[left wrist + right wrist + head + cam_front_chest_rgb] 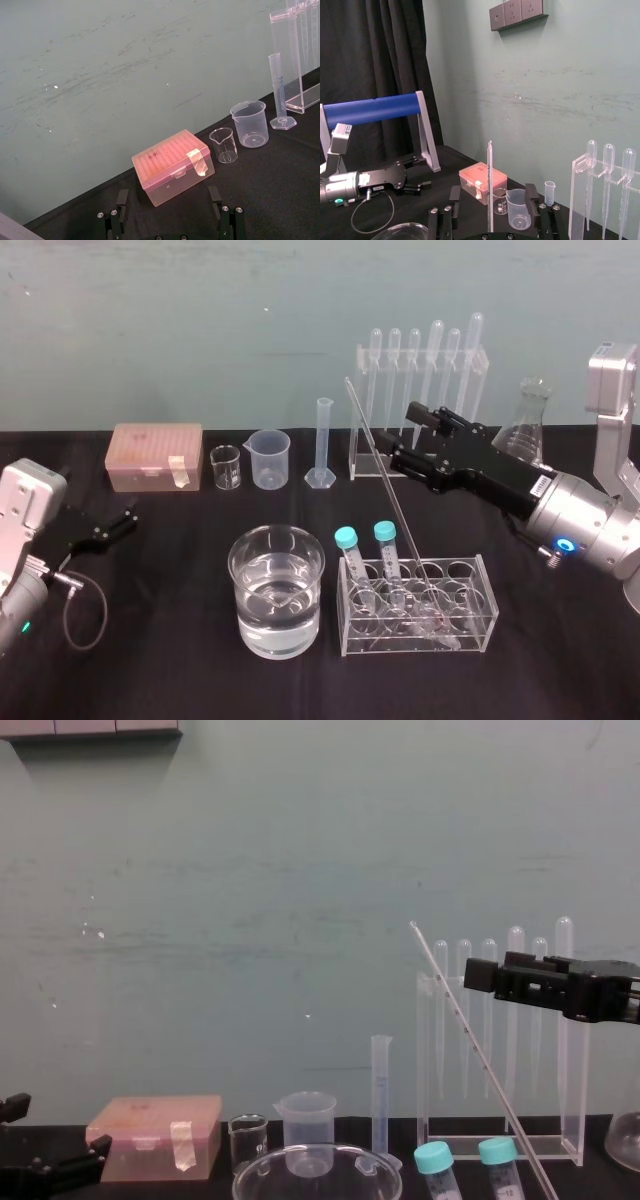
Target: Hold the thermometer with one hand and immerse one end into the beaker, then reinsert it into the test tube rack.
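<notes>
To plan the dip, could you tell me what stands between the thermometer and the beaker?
In the head view, two teal-capped tubes stand in the low rack, between the leaning thermometer and the beaker.

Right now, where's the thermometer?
Head view, right of centre: the thermometer leans in the test tube rack beside the blue-capped tubes, right of the beaker, upper part near the open right gripper.

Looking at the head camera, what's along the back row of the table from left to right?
pink pipette tip box → tiny glass beaker → translucent plastic beaker → graduated cylinder → tall clear acrylic rack holding pipettes → Erlenmeyer flask
</notes>
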